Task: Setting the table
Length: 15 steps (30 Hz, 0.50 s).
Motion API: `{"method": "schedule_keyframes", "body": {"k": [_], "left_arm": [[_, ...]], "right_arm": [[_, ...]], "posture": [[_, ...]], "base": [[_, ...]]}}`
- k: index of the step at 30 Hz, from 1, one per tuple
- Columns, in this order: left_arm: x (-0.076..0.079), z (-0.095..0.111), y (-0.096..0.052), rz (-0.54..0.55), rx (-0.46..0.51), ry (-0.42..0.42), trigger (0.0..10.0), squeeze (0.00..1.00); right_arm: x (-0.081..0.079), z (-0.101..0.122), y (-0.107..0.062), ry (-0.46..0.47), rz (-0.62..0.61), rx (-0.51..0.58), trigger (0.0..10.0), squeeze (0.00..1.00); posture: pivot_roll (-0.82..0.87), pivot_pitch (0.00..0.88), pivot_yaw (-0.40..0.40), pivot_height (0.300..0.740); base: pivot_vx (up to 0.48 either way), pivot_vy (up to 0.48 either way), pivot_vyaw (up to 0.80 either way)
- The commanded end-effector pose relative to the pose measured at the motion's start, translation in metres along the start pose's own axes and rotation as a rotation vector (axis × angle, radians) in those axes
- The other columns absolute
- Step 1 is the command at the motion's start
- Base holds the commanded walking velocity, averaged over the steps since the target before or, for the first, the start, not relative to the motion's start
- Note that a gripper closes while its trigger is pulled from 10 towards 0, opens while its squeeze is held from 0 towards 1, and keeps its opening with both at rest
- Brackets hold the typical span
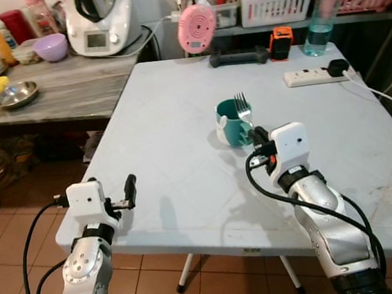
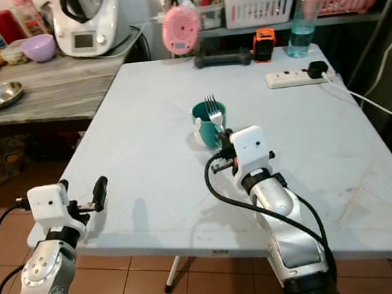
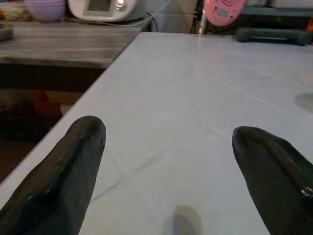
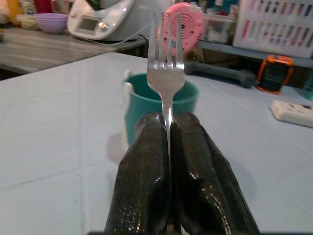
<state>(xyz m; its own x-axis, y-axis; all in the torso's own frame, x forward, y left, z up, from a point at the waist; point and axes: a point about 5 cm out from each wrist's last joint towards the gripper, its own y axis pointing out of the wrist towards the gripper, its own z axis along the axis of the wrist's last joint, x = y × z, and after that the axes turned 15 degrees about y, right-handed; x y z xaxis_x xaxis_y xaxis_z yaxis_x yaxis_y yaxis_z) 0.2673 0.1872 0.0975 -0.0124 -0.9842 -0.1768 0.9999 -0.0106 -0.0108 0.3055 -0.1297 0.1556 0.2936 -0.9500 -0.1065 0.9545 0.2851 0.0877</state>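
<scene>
Right claw (image 4: 168, 147) is pinching a fork (image 4: 166, 58) upright at the mug's (image 1: 232, 123) 5 o'clock; left claw (image 3: 166, 171) is hovering wide open, empty, over the worktop (image 1: 183, 162) edge.

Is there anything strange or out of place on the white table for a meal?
Yes. A power strip with a plug in it, a dumbbell and an orange device lie at the far edge of the table. The cup stands upright; the right gripper holds the fork upright.
</scene>
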Motion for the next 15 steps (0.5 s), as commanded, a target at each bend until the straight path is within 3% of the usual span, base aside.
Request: {"method": "schedule_keyframes", "body": {"k": [1, 7, 15], "left_arm": [[-0.0023, 0.0013, 0.0018, 0.012, 0.003, 0.010, 10.0, 0.00], [-0.0040, -0.0017, 0.0011, 0.017, -0.009, 0.016, 10.0, 0.00], [-0.0037, -0.0029, -0.0010, 0.009, -0.010, 0.028, 10.0, 0.00]], "right_arm": [[-0.0025, 0.0020, 0.0025, -0.006, 0.005, 0.015, 10.0, 0.00], [-0.0024, 0.0004, 0.0017, -0.001, 0.005, 0.015, 10.0, 0.00], [-0.0043, -0.0025, 0.0023, -0.002, 0.012, 0.010, 10.0, 0.00]], "posture": [[-0.16, 0.000, 0.082, 0.740], [-0.16, 0.000, 0.083, 0.740], [-0.15, 0.000, 0.083, 0.740]], "base": [[0.000, 0.000, -0.77], [0.000, 0.000, -0.66], [0.000, 0.000, 0.00]]}}
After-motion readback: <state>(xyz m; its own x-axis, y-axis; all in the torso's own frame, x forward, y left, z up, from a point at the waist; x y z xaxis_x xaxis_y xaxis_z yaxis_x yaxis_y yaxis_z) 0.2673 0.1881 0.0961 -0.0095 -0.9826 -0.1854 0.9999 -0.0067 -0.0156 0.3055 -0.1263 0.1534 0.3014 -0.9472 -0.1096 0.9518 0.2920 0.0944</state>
